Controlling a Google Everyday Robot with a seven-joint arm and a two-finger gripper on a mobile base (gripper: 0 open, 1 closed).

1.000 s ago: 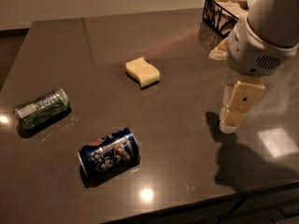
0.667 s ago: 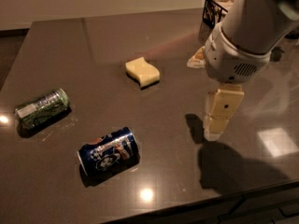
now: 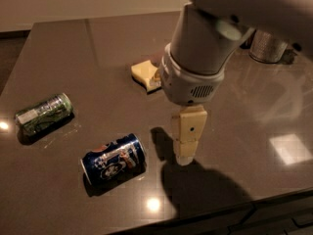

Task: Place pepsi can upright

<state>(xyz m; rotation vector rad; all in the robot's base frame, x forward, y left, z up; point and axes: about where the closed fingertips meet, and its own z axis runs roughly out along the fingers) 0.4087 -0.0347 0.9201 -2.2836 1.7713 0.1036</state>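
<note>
The pepsi can point(image 3: 114, 162) is dark blue with a round logo and lies on its side on the dark table point(image 3: 58, 53), near the front edge, its silver top facing left. My gripper point(image 3: 186, 153) hangs from the white arm over the table, a short way to the right of the can and apart from it. It points down, well above the tabletop. Nothing shows in it.
A green and silver can point(image 3: 43, 112) lies on its side at the left. A yellow sponge point(image 3: 145, 74) sits behind the arm, partly hidden by it. A metal mesh cup point(image 3: 267, 45) stands at the back right. The table's front edge runs close below the gripper.
My arm has swept left and forward across the table. The gripper now sits much nearer the pepsi can. The cans have not moved.
</note>
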